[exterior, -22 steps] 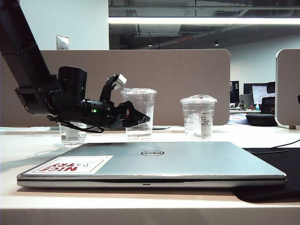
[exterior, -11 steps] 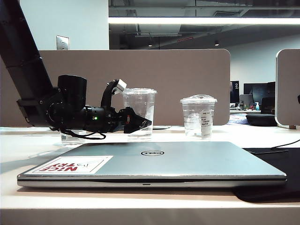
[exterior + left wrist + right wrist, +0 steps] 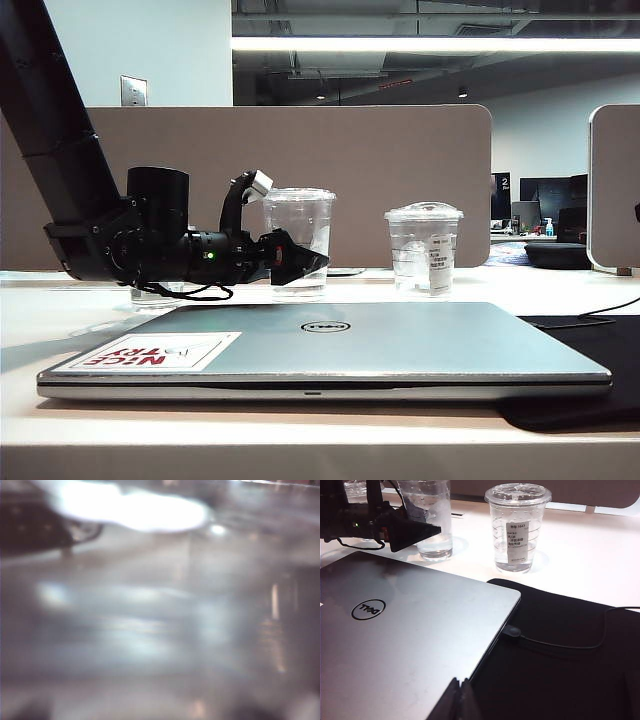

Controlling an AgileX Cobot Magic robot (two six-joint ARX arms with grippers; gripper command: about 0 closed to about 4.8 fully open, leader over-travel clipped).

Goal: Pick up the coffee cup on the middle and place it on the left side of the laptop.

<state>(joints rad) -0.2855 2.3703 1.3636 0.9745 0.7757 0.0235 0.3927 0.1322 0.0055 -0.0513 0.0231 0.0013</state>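
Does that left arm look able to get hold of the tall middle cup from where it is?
Probably yes: the left gripper, fingers open, is level with the coffee cup and right at it, with nothing visible between them.

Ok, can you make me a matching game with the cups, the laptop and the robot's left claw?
Things:
1. coffee cup
2. labelled cup
3. laptop
4. left gripper

Descriptions:
A. closed, red-and-white sticker on the lid
B. black, jaws open, right at the tallest cup
C. tallest, clear, flat lid, in the middle
D. shorter, domed lid, white label, on the right

Pairs: 1-C, 2-D, 3-A, 4-B
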